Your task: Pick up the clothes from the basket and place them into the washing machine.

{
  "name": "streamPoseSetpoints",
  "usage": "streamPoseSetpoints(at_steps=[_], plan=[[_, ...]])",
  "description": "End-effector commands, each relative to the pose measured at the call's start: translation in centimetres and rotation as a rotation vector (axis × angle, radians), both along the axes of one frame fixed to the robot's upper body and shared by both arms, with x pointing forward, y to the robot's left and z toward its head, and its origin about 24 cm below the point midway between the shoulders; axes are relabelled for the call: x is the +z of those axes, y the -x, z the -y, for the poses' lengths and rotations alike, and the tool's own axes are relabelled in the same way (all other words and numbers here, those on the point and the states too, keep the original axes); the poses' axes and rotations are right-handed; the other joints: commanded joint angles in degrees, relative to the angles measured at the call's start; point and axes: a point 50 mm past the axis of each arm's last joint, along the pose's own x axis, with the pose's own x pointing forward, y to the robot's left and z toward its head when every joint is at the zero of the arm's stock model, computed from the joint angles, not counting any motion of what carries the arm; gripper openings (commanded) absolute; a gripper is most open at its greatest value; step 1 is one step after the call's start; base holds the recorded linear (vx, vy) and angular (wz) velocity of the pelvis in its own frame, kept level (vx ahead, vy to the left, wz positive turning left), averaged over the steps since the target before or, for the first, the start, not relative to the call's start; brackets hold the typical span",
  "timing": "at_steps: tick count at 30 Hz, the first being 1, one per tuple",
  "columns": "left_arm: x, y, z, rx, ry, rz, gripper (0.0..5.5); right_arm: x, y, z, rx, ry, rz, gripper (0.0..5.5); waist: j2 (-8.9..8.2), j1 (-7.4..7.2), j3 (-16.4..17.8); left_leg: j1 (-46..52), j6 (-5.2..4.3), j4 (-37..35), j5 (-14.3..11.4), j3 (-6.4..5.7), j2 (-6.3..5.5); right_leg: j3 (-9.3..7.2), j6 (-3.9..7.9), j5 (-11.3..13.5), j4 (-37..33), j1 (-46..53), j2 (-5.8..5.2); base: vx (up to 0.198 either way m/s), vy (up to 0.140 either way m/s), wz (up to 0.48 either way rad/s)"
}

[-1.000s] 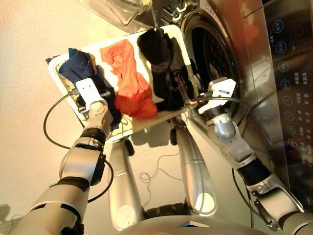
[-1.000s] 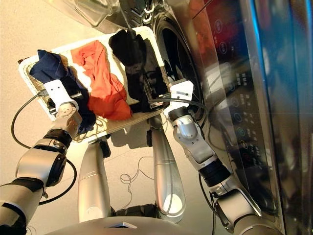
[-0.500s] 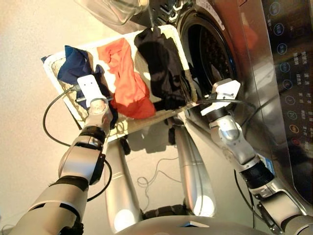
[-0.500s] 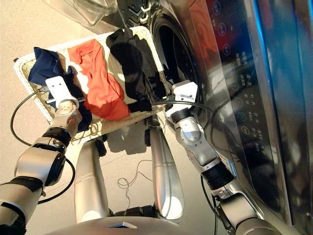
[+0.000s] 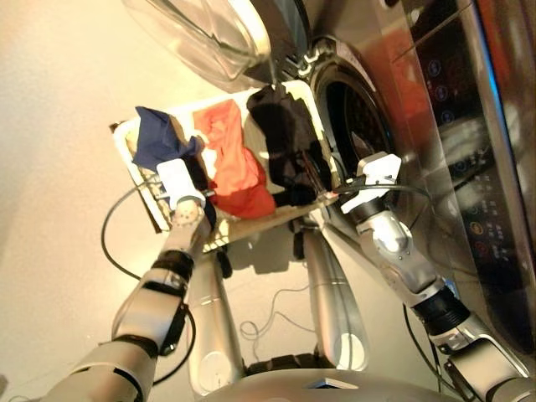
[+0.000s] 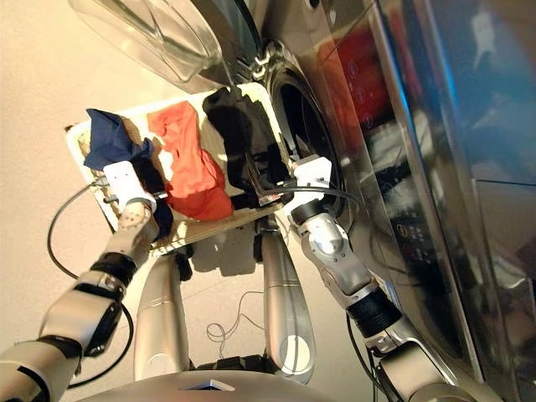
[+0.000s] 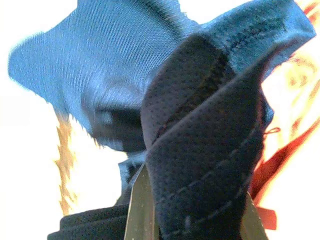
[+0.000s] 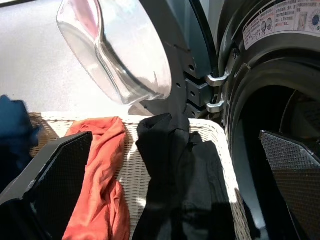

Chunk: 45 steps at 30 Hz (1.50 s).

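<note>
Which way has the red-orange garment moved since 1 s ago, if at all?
No. The red-orange garment lies in the middle of the basket, between the navy garment and the black garment, as before; only the camera shifted.

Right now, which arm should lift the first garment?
Left. The left gripper already has the navy garment clamped in its jaws; the right gripper is open and empty above the black garment.

Warm, strong light is cast throughout; glare is seen on the washing machine (image 5: pixel 435 126) front, the left wrist view is overexposed, and shadows fall beneath the basket (image 5: pixel 138 159).
</note>
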Motion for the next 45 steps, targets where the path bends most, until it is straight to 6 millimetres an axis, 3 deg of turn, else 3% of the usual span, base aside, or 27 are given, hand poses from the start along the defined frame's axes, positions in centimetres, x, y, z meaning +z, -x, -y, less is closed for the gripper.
streamPoseSetpoints(at_steps=[1, 4, 11, 17, 21, 28, 32, 45], plan=[[3.8, 1.2, -0.6, -0.066, -0.148, 0.235, 0.0, 1.0, 0.7, 1.3, -0.002, -0.03, 0.049, 5.5, 1.47, 0.87, -1.1, 3.5, -0.26, -2.2, 0.7, -1.37, -1.59, 1.27, 7.07, 4.1, -8.6, 9.2, -2.66, 0.094, 0.028, 0.02], [6.0, 2.7, 0.1, -0.184, -0.2, 0.358, 0.0, 0.1, 0.6, 1.9, -0.009, 0.018, 0.006, 5.5, 2.55, 2.05, -2.2, 9.7, 0.02, -7.8, 2.1, -0.98, -3.52, 0.98, 7.47, 5.3, -13.3, 15.1, -3.48, 0.109, 0.04, 0.036], [9.2, 4.5, 1.1, -0.354, -0.28, 0.498, 0.0, -1.0, 0.7, 1.3, 0.084, 0.0, -0.098, 5.5, 2.8, 3.0, -4.5, 15.8, 0.54, -12.8, 3.2, 0.55, -4.35, 1.37, 8.63, 7.0, -17.8, 20.5, -4.83, 0.061, 0.045, 0.033], [12.0, 6.1, 2.6, -0.547, -0.285, 0.614, 0.0, 0.5, 0.6, -0.6, 0.247, 0.123, -0.061, 5.5, 2.83, 3.91, -5.5, 17.3, 0.55, -12.0, 2.7, 0.55, -4.11, 1.48, 8.5, 6.3, -16.7, 21.9, -5.26, 0.0, 0.0, 0.0], [13.8, 7.4, 4.2, -0.727, -0.191, 0.672, 0.0, 2.9, -0.4, -1.5, 0.203, 0.283, 0.101, 5.5, 3.65, 4.09, -6.0, 17.4, 0.63, -11.2, 2.3, 0.06, -4.13, 1.71, 8.46, 5.9, -16.3, 22.2, -5.37, 0.0, 0.0, 0.0], [14.6, 8.4, 6.6, -0.995, -0.142, 0.639, 0.0, 4.8, -1.1, -3.9, 0.215, 0.466, 0.251, 5.5, 4.52, 3.94, -6.8, 17.4, 0.93, -11.2, 2.3, 0.03, -4.27, 1.99, 8.49, 5.9, -16.8, 22.3, -5.37, 0.0, 0.0, 0.0], [14.3, 8.4, 7.9, -1.102, -0.068, 0.589, 0.0, 5.9, -1.3, -6.5, 0.269, 0.461, 0.3, 5.5, 4.74, 3.99, -6.6, 17.3, 1.14, -11.1, 2.5, 0.26, -4.21, 2.52, 8.39, 6.0, -16.9, 22.1, -5.32, 0.0, 0.0, 0.0], [14.4, 8.2, 9.2, -1.199, -0.021, 0.559, 0.0, 6.4, -2.2, -11.8, 0.389, 0.523, 0.328, 5.5, 5.44, 4.78, -6.2, 16.9, 1.35, -10.6, 2.6, 0.44, -4.53, 3.67, 8.34, 6.3, -16.6, 21.3, -5.5, 0.0, 0.0, 0.0]])
